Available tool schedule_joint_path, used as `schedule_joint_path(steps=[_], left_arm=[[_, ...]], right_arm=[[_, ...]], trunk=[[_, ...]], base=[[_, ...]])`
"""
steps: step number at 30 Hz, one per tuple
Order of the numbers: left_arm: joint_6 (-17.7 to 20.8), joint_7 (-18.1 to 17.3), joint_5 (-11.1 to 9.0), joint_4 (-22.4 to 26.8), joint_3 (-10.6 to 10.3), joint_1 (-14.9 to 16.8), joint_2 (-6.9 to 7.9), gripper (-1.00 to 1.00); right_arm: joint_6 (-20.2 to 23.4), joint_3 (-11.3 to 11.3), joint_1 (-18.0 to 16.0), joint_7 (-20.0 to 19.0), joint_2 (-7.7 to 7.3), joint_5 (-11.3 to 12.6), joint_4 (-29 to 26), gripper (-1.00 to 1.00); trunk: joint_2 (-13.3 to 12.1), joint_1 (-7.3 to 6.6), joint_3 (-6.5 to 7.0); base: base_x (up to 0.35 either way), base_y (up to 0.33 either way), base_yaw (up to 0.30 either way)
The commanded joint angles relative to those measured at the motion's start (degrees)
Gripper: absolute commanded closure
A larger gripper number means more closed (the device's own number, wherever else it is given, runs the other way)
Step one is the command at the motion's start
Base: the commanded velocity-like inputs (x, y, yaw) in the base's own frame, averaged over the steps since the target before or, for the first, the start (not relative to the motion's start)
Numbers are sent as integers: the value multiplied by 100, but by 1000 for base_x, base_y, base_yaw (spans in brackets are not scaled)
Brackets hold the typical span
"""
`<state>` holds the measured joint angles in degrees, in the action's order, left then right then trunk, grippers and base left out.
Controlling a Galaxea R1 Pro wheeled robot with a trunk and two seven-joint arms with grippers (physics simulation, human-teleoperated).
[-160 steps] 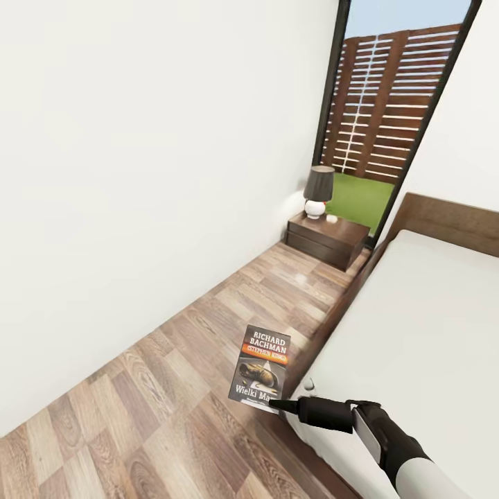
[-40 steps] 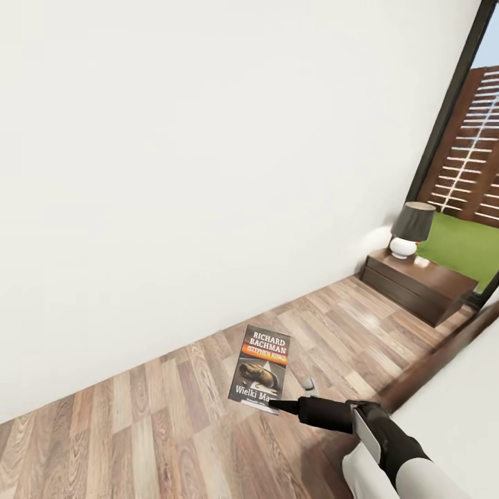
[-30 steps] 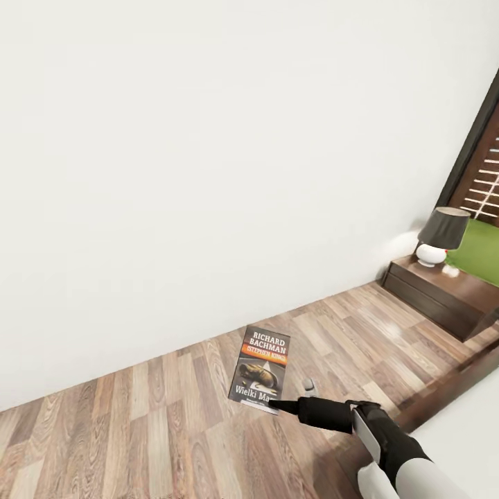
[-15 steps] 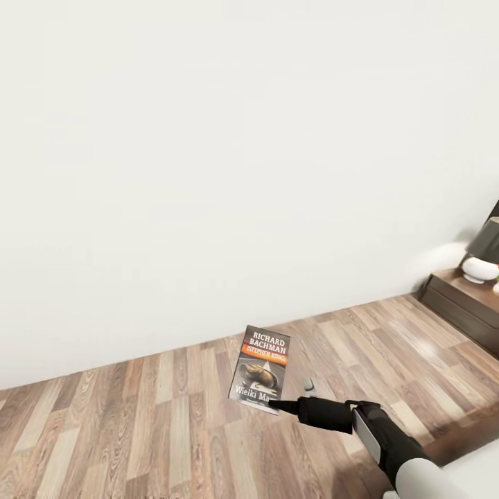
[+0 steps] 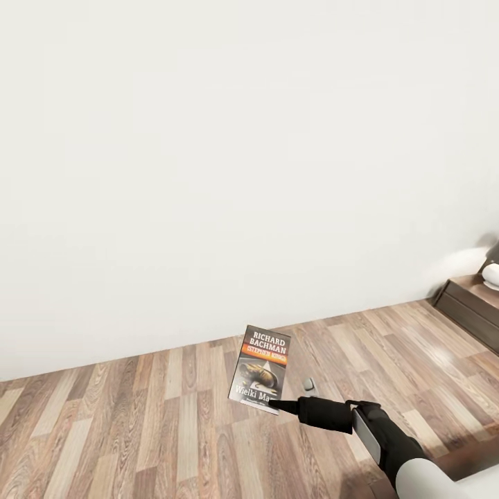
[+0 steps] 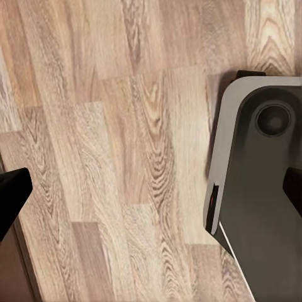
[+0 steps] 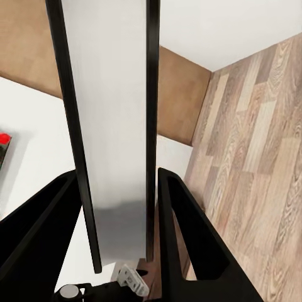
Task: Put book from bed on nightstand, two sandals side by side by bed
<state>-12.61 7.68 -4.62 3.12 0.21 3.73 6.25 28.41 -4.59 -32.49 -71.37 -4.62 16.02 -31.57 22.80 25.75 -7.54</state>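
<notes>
While the right arm reaches out from the near right corner of the head view, its gripper [image 5: 277,405] is pinching the book [image 5: 260,369] by the bottom right corner, so the book hangs in the air over the floor [image 5: 138,430], cover facing the camera. You can read "Richard Bachman" above the orange band, with a dark oval picture under it. From the right wrist cam the book [image 7: 110,126] sits edge-on between the two black fingers [image 7: 182,239], both pressed against it. In the left wrist cam, black finger tips [image 6: 11,195] show at opposite edges, so that gripper is spread wide with nothing in it, just planks and part of the robot's grey base [image 6: 258,189] below. Further off is a plain white wall [image 5: 208,173]. Far right, a nightstand [image 5: 475,305] pokes into the frame, with a bit of lamp [image 5: 492,267] on top.
</notes>
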Motion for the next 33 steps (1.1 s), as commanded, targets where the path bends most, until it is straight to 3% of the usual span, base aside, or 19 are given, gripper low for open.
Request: schedule_joint_path(steps=[1, 12, 33], left_arm=[[-23, -3, -48, -5, -3, 4, -1, -100], [-22, -3, -45, -11, -3, 4, -1, -100], [-23, -3, -48, -5, -3, 4, -1, -100]], right_arm=[[51, -33, -4, 9, -7, 56, -2, 100], [51, -33, -4, 5, -5, 52, -3, 100], [51, -33, -5, 1, -10, 50, -3, 100]], trunk=[[12, 3, -12], [12, 3, -12], [12, 3, -12]], base=[[0, 0, 23], [0, 0, 41], [0, 0, 157]])
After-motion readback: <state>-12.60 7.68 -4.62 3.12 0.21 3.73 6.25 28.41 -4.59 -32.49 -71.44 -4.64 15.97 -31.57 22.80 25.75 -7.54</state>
